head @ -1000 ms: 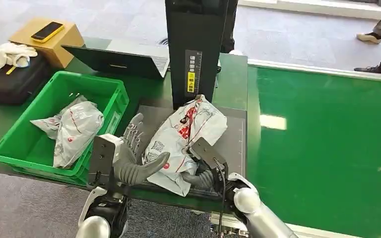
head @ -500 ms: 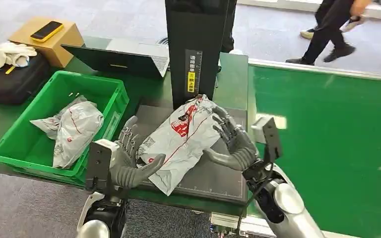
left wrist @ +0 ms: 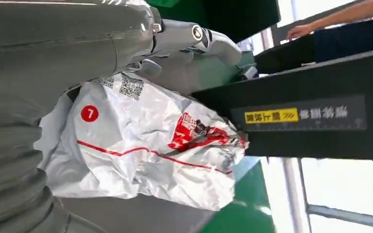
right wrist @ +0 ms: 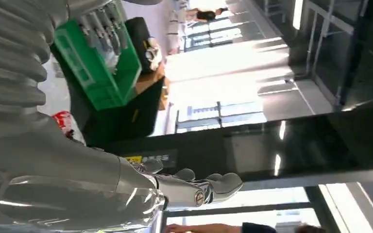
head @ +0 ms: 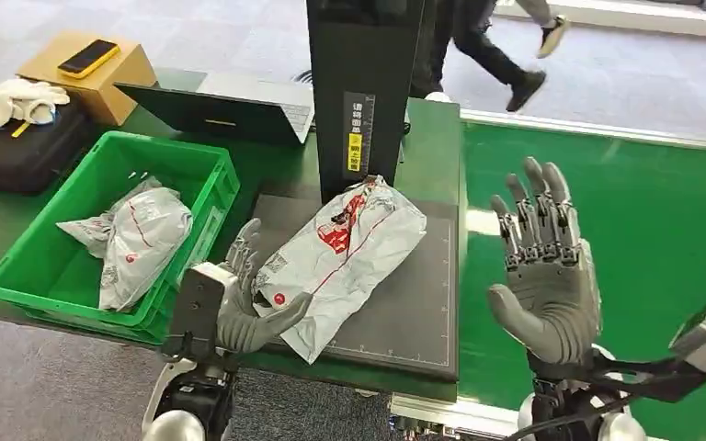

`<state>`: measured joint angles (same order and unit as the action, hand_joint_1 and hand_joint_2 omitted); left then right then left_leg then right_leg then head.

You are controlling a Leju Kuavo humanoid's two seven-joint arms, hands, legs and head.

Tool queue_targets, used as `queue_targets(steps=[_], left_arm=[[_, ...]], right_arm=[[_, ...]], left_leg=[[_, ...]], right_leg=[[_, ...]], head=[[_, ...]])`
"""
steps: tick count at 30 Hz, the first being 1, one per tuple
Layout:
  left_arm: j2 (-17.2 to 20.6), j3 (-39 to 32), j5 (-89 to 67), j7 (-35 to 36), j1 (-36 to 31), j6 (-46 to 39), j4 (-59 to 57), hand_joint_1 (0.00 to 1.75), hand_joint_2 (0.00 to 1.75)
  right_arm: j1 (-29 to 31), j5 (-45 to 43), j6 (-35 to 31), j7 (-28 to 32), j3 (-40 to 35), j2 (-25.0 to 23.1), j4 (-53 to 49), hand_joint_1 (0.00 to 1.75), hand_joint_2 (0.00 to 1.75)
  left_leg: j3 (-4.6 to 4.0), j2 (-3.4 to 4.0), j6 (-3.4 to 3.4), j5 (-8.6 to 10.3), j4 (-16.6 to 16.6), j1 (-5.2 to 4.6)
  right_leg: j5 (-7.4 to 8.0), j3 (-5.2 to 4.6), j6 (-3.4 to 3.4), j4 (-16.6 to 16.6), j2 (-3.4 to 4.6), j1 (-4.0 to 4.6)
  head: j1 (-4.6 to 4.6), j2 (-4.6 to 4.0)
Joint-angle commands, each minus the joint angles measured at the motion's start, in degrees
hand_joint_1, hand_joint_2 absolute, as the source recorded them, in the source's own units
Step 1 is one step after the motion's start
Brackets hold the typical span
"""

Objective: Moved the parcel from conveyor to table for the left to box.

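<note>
The grey-white parcel (head: pixel 345 262) with red print lies on the dark mat (head: pixel 414 317) in front of the black pillar (head: pixel 363 83). My left hand (head: pixel 244 303) rests against the parcel's near left end, thumb along its lower edge and fingers spread behind it, not closed around it. In the left wrist view the parcel (left wrist: pixel 145 145) lies right beside the fingers (left wrist: pixel 194 39). My right hand (head: pixel 547 276) is raised over the green conveyor belt (head: pixel 643 220), well right of the parcel, fingers spread and empty.
A green crate (head: pixel 28 266) left of the mat holds another parcel (head: pixel 138 239). Behind it are a laptop (head: pixel 221 110), a cardboard box (head: pixel 92 78) with a phone on it, and a black case (head: pixel 18 152). A person (head: pixel 487 37) walks past at the back.
My right hand let go of the parcel, then rose away to the right over the belt. The parcel settled on the mat. My left hand hardly moved. A person crossed behind.
</note>
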<state>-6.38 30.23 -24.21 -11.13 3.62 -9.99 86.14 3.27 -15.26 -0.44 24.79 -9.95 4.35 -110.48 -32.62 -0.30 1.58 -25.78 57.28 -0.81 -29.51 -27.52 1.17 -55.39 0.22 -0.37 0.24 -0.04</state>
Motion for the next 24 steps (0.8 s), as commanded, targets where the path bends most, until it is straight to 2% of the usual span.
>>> queue_targets(steps=[1, 4, 11, 17, 24], left_arm=[[-1.07, 5.64, -9.5, 1.93, -8.7, 3.14, -16.31, 0.0, 1.75], [-1.89, 7.12, -13.63, 2.11, -12.84, 3.44, -22.11, 0.0, 1.75], [-1.73, 7.52, -14.7, 2.16, -13.42, 3.6, -22.74, 0.0, 1.75], [-3.66, 10.03, -21.07, 1.81, -25.53, 3.96, -37.53, 0.0, 1.75], [-0.69, 10.91, -23.04, 2.18, -32.41, 3.6, -42.66, 0.0, 1.75]], right_arm=[[-0.5, 0.58, 1.54, -0.71, 3.0, -4.92, -0.67, 0.0, 1.75], [0.32, 0.61, 2.82, -1.13, 3.74, -5.9, -0.13, 0.0, 1.75], [0.31, 0.68, 3.14, -1.21, 4.02, -6.2, -0.08, 0.0, 1.75], [0.37, 1.87, 5.35, -1.17, 5.07, -7.15, -0.05, 0.0, 1.75], [2.05, 2.06, 6.62, -0.64, 4.73, -7.22, 2.59, 0.0, 1.75]], left_leg=[[0.11, -0.17, -0.15, 0.09, -0.15, -0.01], [0.18, -0.15, -0.21, 0.13, -0.24, -0.03], [0.14, -0.02, -0.17, 0.04, -0.13, 0.0], [0.05, -0.22, -0.16, 0.12, -0.09, 0.01], [0.11, 0.04, -0.21, 0.11, -0.11, 0.02]], right_leg=[[0.02, 0.15, -0.04, 0.12, -0.2, -0.02], [0.05, 0.19, -0.05, 0.17, -0.19, -0.05], [0.03, 0.16, -0.03, 0.09, -0.06, -0.01], [0.03, 0.12, -0.03, 0.06, -0.26, 0.0], [0.09, 0.12, -0.03, 0.04, 0.0, 0.01]], head=[[0.02, 0.0], [0.04, 0.02], [0.02, 0.0], [0.02, 0.02], [0.04, 0.0]])
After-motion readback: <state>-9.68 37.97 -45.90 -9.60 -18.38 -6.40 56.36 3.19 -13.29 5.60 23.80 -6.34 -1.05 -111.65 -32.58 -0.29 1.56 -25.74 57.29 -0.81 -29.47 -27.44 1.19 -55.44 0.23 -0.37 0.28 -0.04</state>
